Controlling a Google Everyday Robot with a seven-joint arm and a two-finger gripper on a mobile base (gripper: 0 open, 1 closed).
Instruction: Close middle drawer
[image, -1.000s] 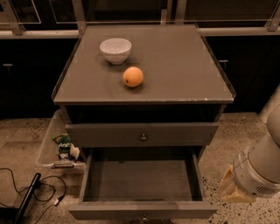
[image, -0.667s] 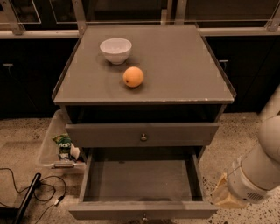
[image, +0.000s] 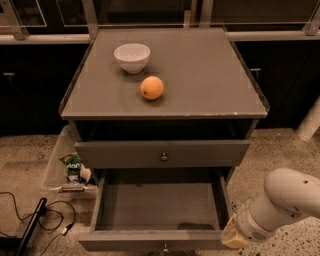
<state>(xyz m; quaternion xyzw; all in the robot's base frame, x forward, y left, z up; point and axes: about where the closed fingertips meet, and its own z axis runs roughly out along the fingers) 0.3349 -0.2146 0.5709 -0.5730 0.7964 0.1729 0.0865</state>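
The middle drawer (image: 161, 206) is pulled far out and is empty, with its front (image: 150, 241) near the bottom edge of the view and its small knob (image: 164, 247) just showing. The uppermost drawer (image: 161, 153) with its brass knob (image: 164, 156) stands slightly out above it. The lowest drawer is hidden under the open one. My white arm (image: 285, 197) comes in from the lower right. My gripper (image: 234, 236) is at the front right corner of the middle drawer, just above the bottom edge of the view.
On the cabinet top (image: 210, 75) stand a white bowl (image: 132, 56) and an orange (image: 152, 87). A clear plastic bin (image: 60, 165) with packets sits on the floor at the left. Black cables (image: 35, 220) lie at the lower left. Dark cabinets stand behind.
My arm has moved left and well down, bringing the gripper end from right of the cabinet to the middle drawer's front right corner. The drawers have not moved.
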